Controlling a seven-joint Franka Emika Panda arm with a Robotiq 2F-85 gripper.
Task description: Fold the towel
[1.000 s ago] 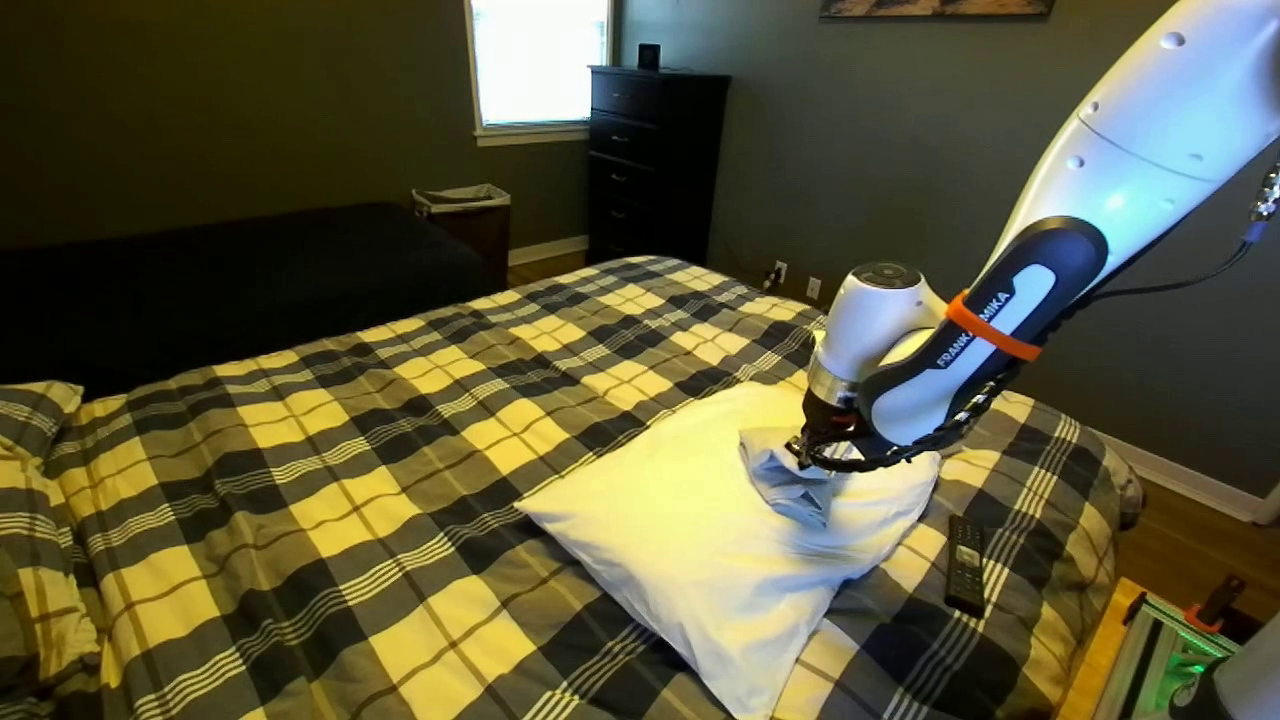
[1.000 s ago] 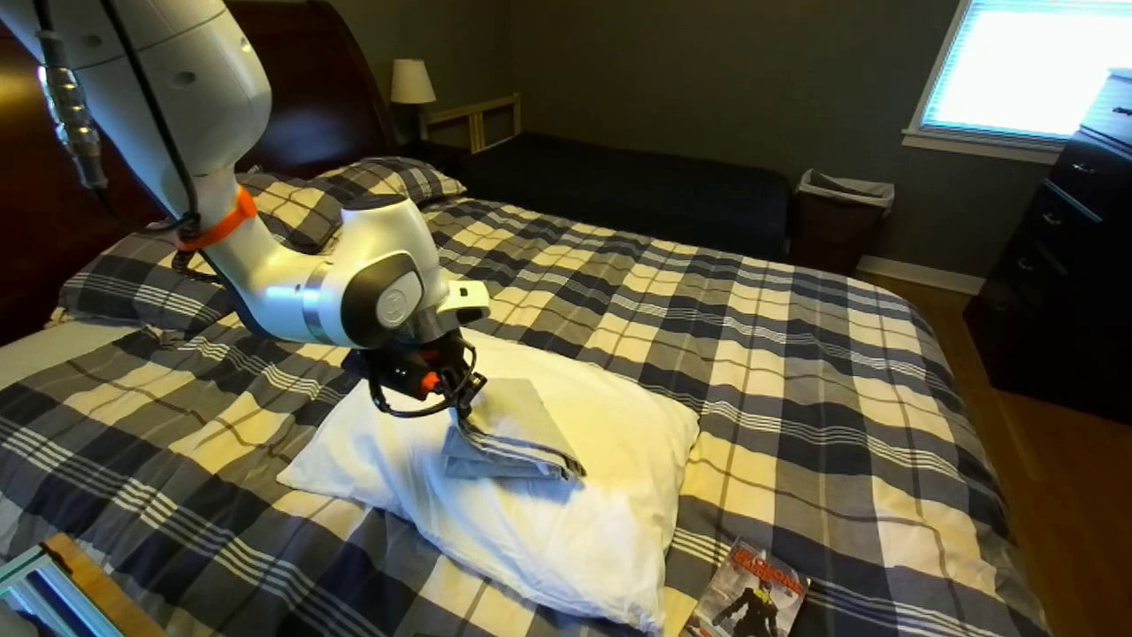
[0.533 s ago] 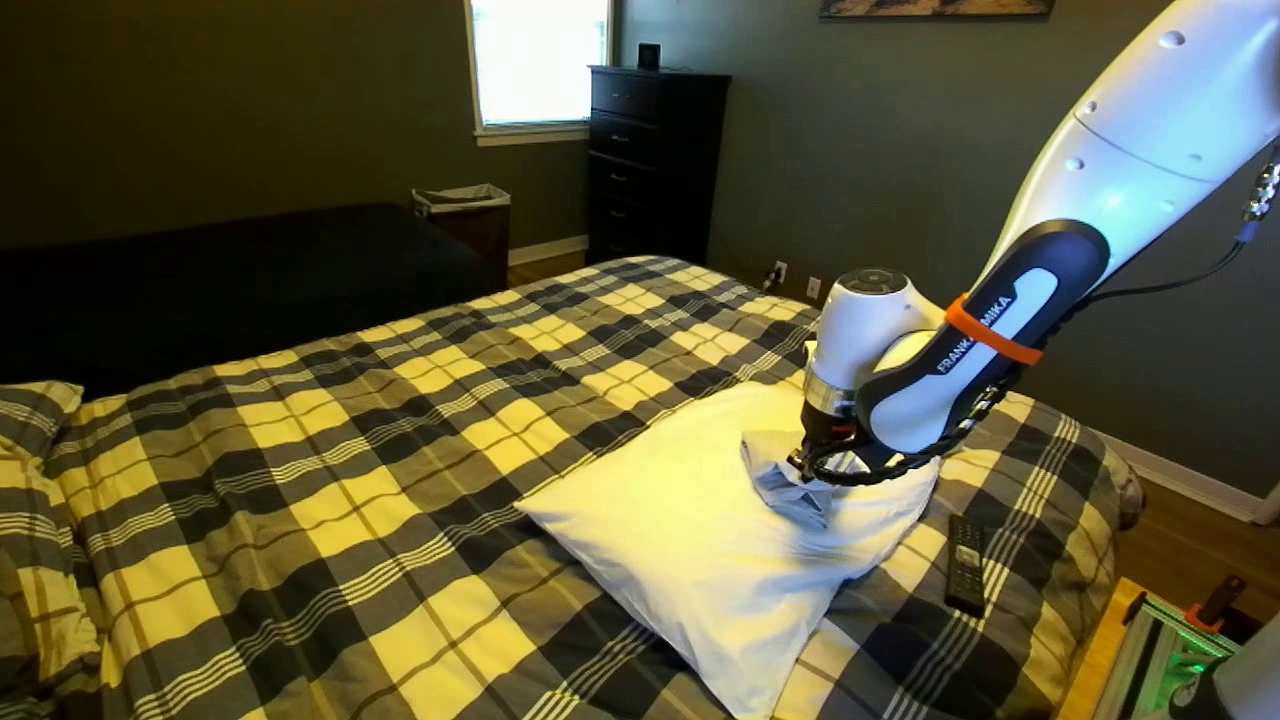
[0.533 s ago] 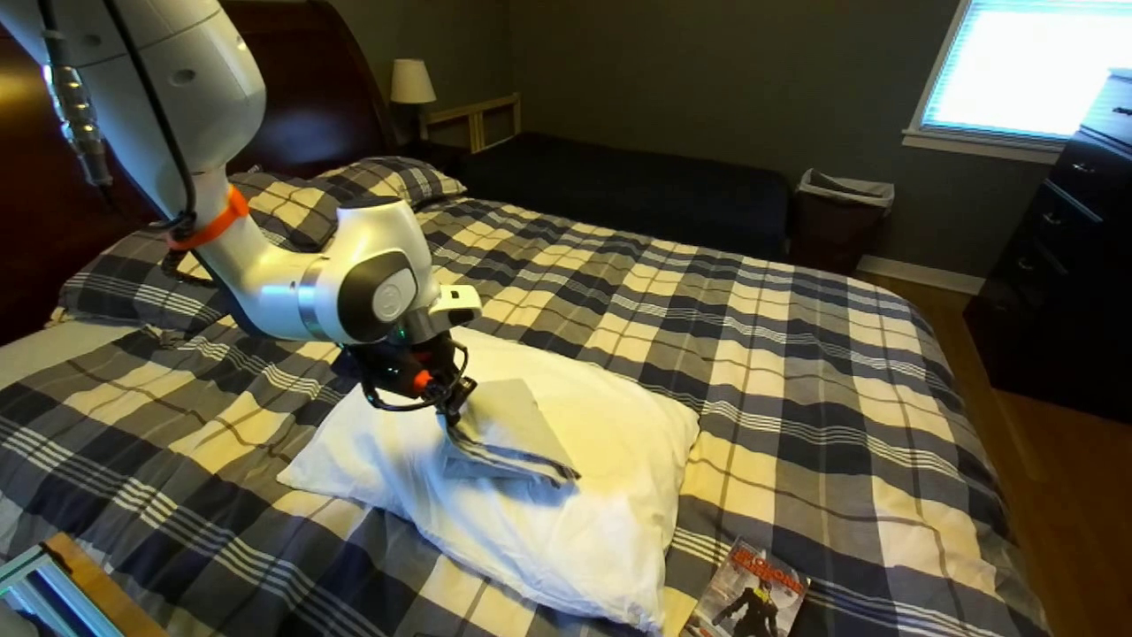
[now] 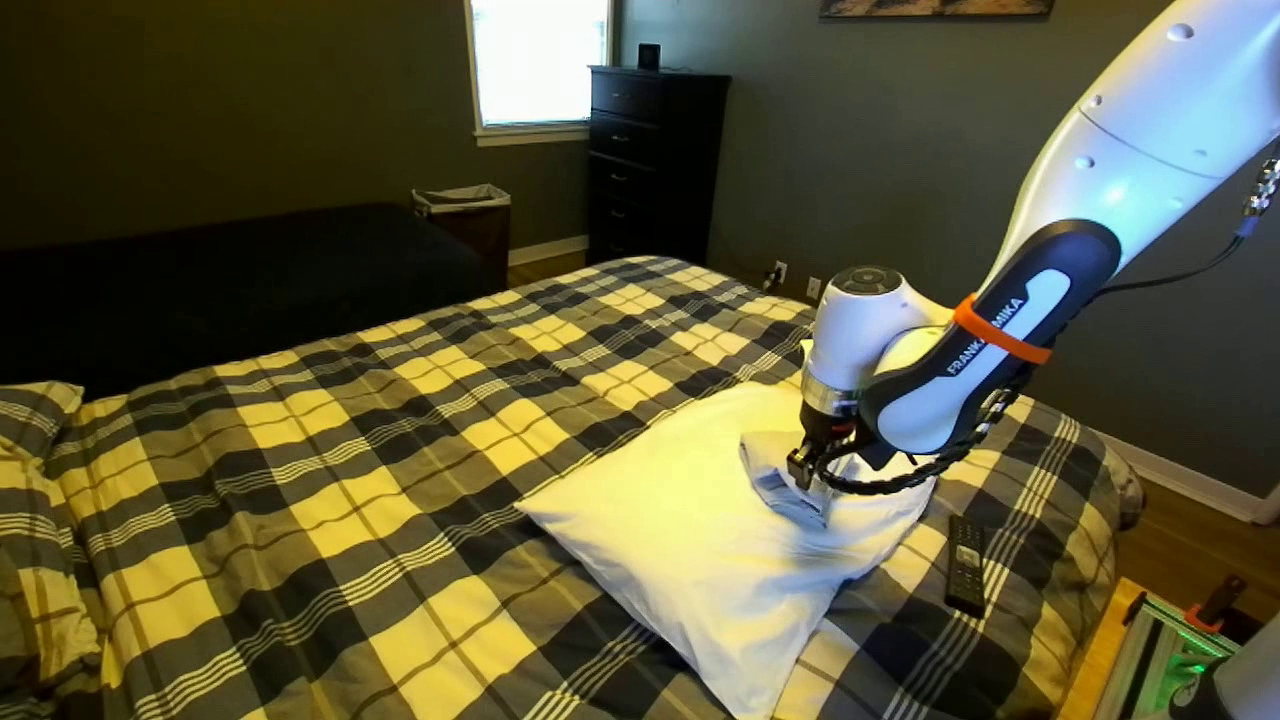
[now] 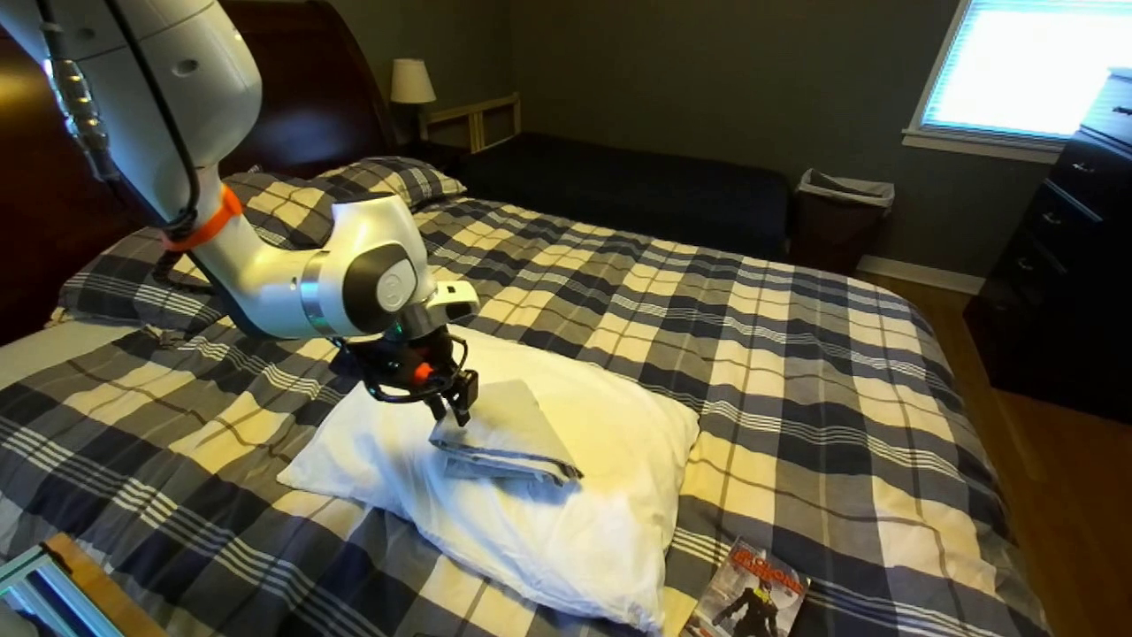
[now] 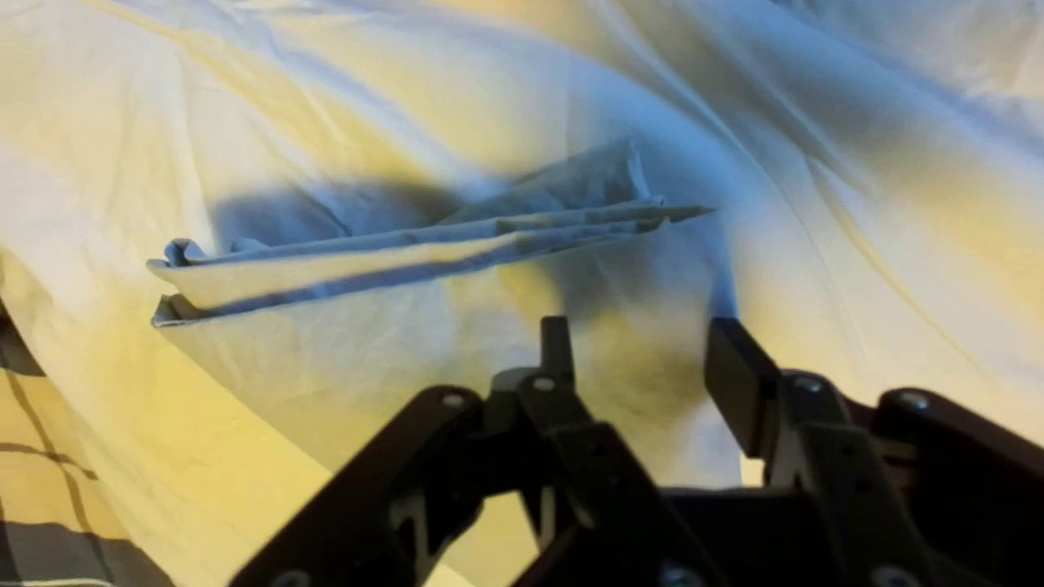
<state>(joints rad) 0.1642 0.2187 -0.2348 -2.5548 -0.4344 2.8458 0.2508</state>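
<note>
The light grey towel (image 6: pixel 522 429) lies folded in layers on the white pillow (image 6: pixel 619 522); it also shows in an exterior view (image 5: pixel 765 455), partly hidden by my gripper. In the wrist view the towel (image 7: pixel 351 359) has its layered, dark-striped edges facing the top of the picture, with one corner poking out beyond them. My gripper (image 7: pixel 640 326) is open over one end of the towel, with nothing held between its fingers. In both exterior views the gripper (image 6: pixel 449 416) (image 5: pixel 803 480) is pointing down, close above the towel; whether the fingertips touch it I cannot tell.
The pillow lies on a bed with a plaid cover (image 5: pixel 400 480). A black remote (image 5: pixel 966 565) lies beside the pillow. A DVD case (image 6: pixel 756 593) lies near another pillow corner. A wooden-edged stand (image 5: pixel 1090 650) is at the bed's side.
The gripper has opened and let go of the towel's edge. The towel's raised end has sunk a little. The arm has hardly moved.
</note>
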